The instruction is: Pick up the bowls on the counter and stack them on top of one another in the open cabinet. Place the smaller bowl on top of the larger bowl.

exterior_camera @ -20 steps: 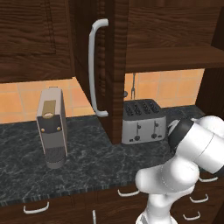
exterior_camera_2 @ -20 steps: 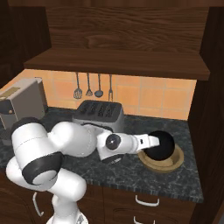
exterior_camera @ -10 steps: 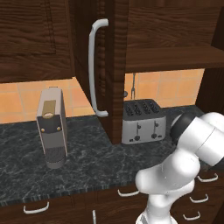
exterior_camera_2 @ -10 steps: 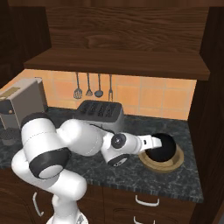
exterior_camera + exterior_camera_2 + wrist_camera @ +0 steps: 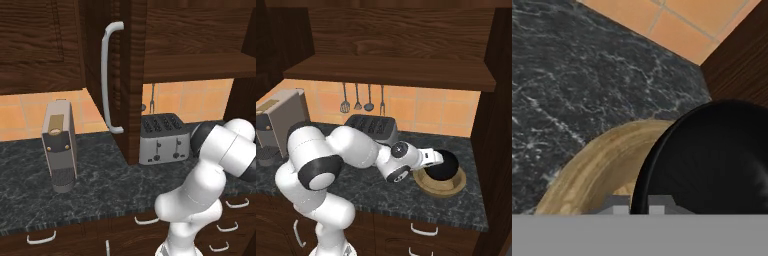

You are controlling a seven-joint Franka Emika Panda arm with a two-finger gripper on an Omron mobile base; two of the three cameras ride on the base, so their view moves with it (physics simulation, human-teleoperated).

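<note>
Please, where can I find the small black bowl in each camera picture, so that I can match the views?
Left base view: I cannot find it; the robot's arm covers that part of the counter.
Right base view: the black bowl is right of centre, over the tan bowl.
Hand view: it is at the lower right, with the tan bowl to its left.
Shared landmark: the toaster in both base views.
</note>
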